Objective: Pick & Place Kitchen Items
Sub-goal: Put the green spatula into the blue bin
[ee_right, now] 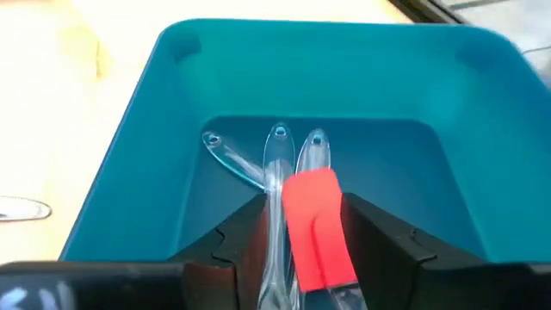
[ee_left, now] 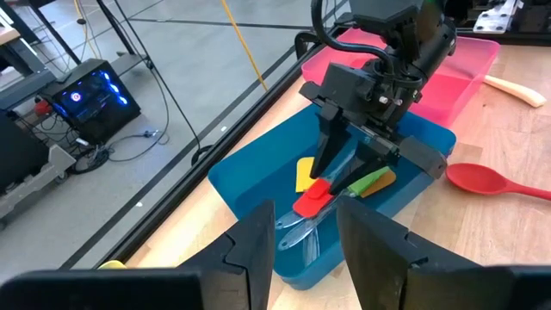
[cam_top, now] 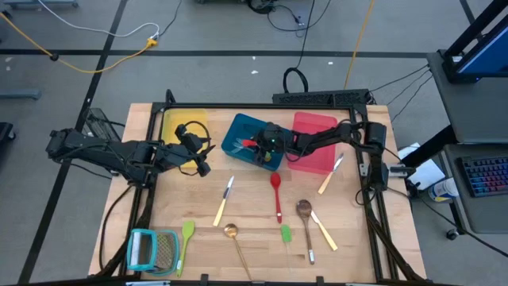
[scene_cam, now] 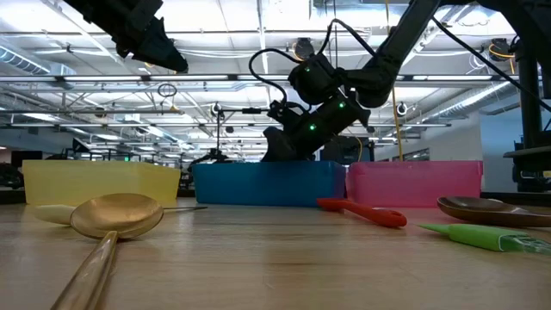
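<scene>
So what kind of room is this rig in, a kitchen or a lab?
Most likely a robotics lab or workshop, not a kitchen. The wooden table stands on a bare grey floor with cables trailing across it, the low view shows open ceiling trusses, and a lit computer tower sits on the floor.

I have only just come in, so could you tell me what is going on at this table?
The right pincer is reaching down into the blue rectangular tray, its fingers open around the small red-tipped tool with a clear handle, beside other small tools there. The left pincer hovers open near the yellow tray. A red spoon, brass spoon and cream-handled knife lie on the wooden table.
</scene>
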You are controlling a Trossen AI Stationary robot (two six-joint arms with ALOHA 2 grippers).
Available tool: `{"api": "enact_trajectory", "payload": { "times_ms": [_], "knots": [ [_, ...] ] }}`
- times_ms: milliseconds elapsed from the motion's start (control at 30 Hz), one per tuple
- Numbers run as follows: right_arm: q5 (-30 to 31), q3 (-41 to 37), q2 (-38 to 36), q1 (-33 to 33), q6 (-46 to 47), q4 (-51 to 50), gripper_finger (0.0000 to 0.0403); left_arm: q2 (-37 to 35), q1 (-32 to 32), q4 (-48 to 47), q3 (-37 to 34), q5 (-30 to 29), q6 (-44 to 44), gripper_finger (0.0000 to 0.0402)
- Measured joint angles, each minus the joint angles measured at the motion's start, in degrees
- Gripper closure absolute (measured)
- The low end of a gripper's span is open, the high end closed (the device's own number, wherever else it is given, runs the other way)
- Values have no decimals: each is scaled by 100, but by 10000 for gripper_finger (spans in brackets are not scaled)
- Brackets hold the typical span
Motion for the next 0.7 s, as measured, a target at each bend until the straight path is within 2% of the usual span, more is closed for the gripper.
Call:
{"api": "enact_trajectory", "payload": {
  "times_ms": [200,400,700],
  "knots": [
    [9,-8,-484,175,-400,33,234,0,0,-16,0,1,9,268],
    [10,1,-1272,619,-706,-339,230,0,0,-106,0,1,-9,268],
    [22,3,-1962,1440,-513,-1058,228,0,0,-107,0,3,-35,268]
  ]
}}
